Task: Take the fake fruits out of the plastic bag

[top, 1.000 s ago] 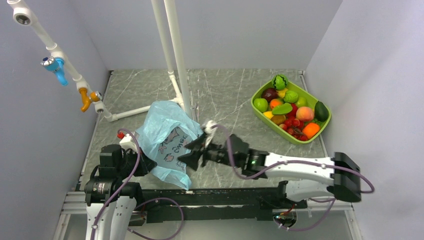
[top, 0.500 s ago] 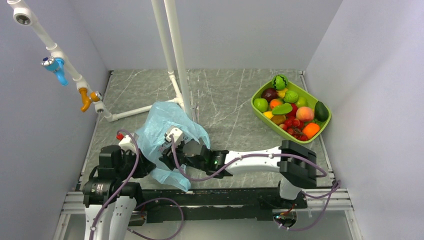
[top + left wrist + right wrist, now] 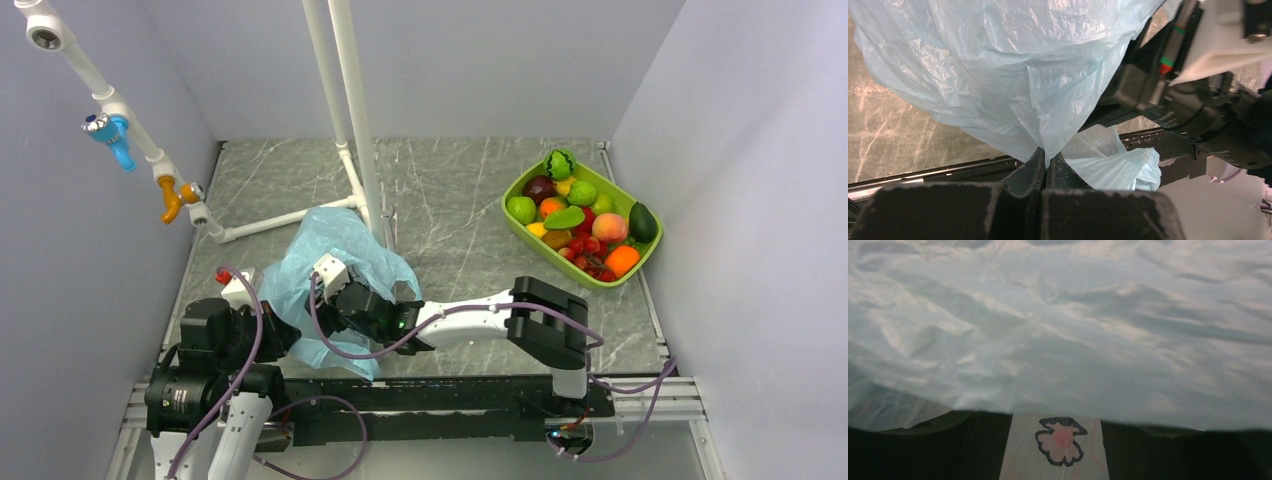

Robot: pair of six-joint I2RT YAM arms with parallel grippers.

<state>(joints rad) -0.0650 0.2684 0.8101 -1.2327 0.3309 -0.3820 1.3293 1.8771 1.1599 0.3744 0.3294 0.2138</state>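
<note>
The light-blue plastic bag (image 3: 345, 250) lies crumpled at the near left of the table. My left gripper (image 3: 1047, 161) is shut on a fold of the bag's film (image 3: 1013, 75) at its near edge, and shows in the top view (image 3: 272, 335). My right gripper (image 3: 338, 303) is pushed into the bag from the right. In the right wrist view it (image 3: 1055, 450) is open, with bag film and a pink flower print (image 3: 1060, 440) between its dark fingers (image 3: 948, 450). No fruit shows inside the bag. Several fake fruits, among them the striped melon (image 3: 560, 163), lie in the tray.
The lime-green tray (image 3: 520, 228) stands at the far right. A white pipe stand (image 3: 355, 120) rises just behind the bag, with a pipe (image 3: 270, 222) along the table. Grey walls close in left and right.
My right arm has swung left and pushed its gripper into the bag. The bag has bunched up around it. My left arm has shifted slightly left, still holding the bag.
</note>
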